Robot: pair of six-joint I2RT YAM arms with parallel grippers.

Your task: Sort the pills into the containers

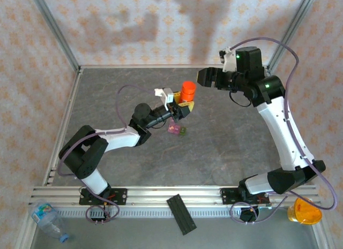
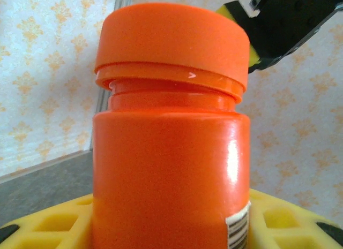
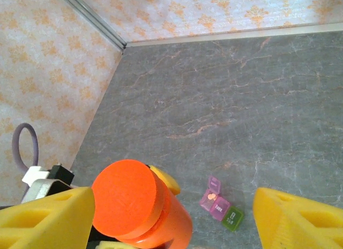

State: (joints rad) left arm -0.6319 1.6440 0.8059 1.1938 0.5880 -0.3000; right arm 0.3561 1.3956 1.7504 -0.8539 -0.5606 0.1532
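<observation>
Top external view, starting at the left: the left arm (image 1: 107, 139) is stretched from 7 o'clock toward the middle of the grey table (image 1: 241, 131). The left gripper (image 1: 184, 104) is pinched on the base of the orange bottle (image 1: 188, 90), which is held upright with its cap on. On the left wrist camera the bottle is seen wedged between the yellow pads (image 2: 48, 222).

At 6 o'clock of that gripper, the containers (image 1: 177, 129) are found on the table: joined pink boxes with one green box at their 3 o'clock end, touched by neither gripper.

Further right, the right gripper (image 1: 206, 77) is hung at 2 o'clock of the bottle, near the cap but apart from it. On the right wrist camera its yellow fingers (image 3: 292, 219) are spread wide. The cap is seen between them, and the containers are seen at 3 o'clock of the bottle, one pink lid raised.
</observation>
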